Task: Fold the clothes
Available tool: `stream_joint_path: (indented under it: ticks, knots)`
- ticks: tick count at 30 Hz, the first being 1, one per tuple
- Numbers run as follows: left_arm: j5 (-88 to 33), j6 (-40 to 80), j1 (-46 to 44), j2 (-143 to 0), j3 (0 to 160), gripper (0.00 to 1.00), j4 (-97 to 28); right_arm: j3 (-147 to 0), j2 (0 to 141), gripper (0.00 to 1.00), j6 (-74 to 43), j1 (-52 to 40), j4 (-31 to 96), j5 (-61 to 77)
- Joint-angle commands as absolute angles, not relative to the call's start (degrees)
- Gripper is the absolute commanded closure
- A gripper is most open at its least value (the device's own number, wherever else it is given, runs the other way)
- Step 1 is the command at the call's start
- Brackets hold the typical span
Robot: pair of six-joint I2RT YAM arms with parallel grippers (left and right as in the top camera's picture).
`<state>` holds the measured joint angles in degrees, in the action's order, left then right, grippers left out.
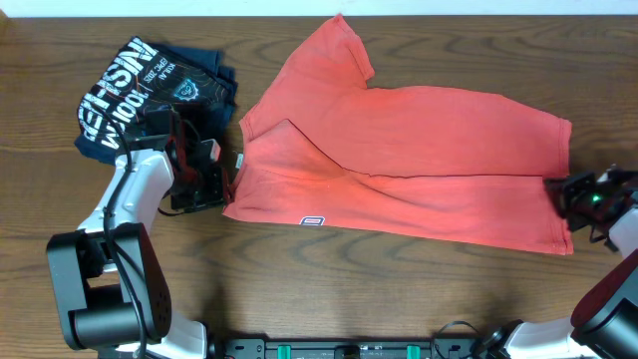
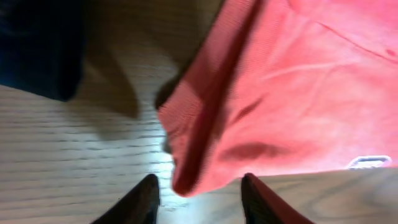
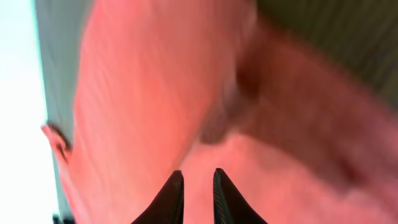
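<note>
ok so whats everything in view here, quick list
T-shirt: one, orange-red, spread across the middle and right of the table, partly folded
navy shirt: one, dark navy with white lettering, folded, far left corner
table: one, dark brown wood, under everything
arms: two, white and black, left arm at the near left, right arm at the right edge
left gripper: one, black, at the T-shirt's left edge, fingers apart with the rolled edge between them
right gripper: one, black, at the T-shirt's right end, fingers close together over the cloth
</note>
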<state>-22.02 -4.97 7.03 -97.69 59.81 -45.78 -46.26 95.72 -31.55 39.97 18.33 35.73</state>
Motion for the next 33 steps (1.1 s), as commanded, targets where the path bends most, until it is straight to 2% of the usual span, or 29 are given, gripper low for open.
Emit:
stream_joint_path:
  ticks: [1, 7, 11, 17, 19, 30, 33]
  knots:
    - [-27.38, -6.26, 6.61, -95.15, 61.56, 0.52, -46.22, -46.02, 94.83, 0.85, -24.73, 36.4, 22.57, 38.02]
    - [-28.75, -7.84, 1.87, -94.24, 61.45, 0.51, -44.38, -45.98, 94.83, 0.88, -24.03, 29.28, 30.09, 21.26]
    - [-25.06, -8.51, -1.8, -94.3, 61.41, 0.51, -37.19, -45.98, 94.83, 0.89, -24.16, 27.2, 29.36, 20.38]
    - [-18.11, -8.01, -3.55, -94.37, 61.41, 0.33, -24.75, -45.98, 94.83, 0.9, -24.14, 26.5, 29.63, 20.4]
    - [-18.15, -7.79, -3.55, -94.61, 61.41, 0.31, -20.99, -45.98, 94.83, 0.9, -24.14, 26.48, 30.06, 20.36]
    - [-23.59, -7.03, -3.57, -103.07, 61.43, 0.33, -11.86, -45.95, 94.83, 0.9, -24.14, 26.5, 31.2, 21.02]
    - [-23.64, -7.01, -3.6, -103.85, 61.43, 0.39, -10.68, -45.95, 94.83, 0.91, -24.14, 26.48, 31.79, 21.02]
